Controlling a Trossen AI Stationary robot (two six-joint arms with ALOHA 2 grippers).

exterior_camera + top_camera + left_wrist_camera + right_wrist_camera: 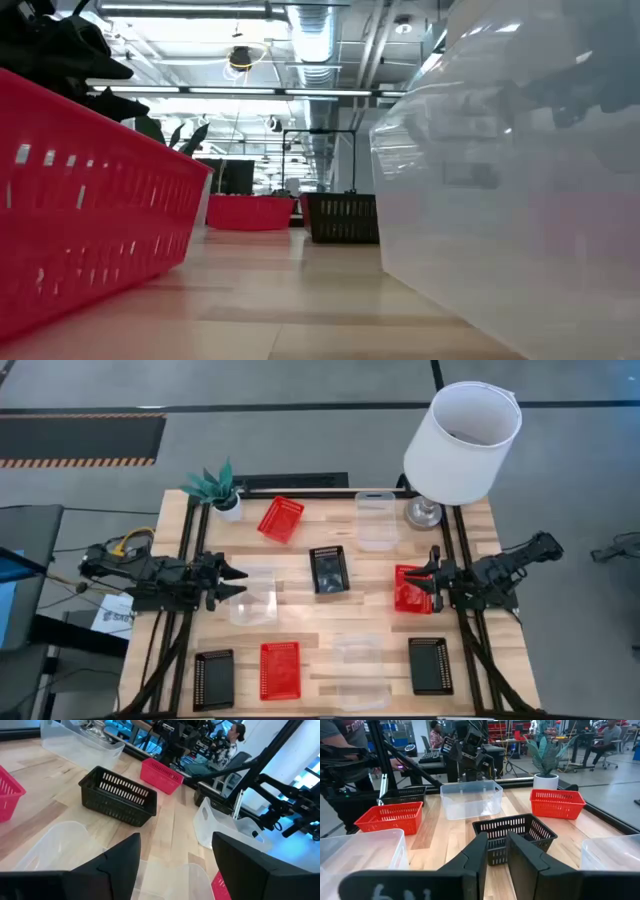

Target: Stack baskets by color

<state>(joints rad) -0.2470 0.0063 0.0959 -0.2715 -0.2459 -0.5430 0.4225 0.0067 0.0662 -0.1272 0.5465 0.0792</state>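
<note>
Baskets (pixel 329 570) scattered around lampshade (pixel 462 430) and plant (pixel 216 485).

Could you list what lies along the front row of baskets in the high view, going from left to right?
Black basket → red basket → clear basket → second black basket.

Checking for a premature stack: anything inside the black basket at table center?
Nothing visible inside the black basket. From the right wrist its floor looks bare, though the near wall and the right pincer cover part of it. From above, glare hides detail.
</note>
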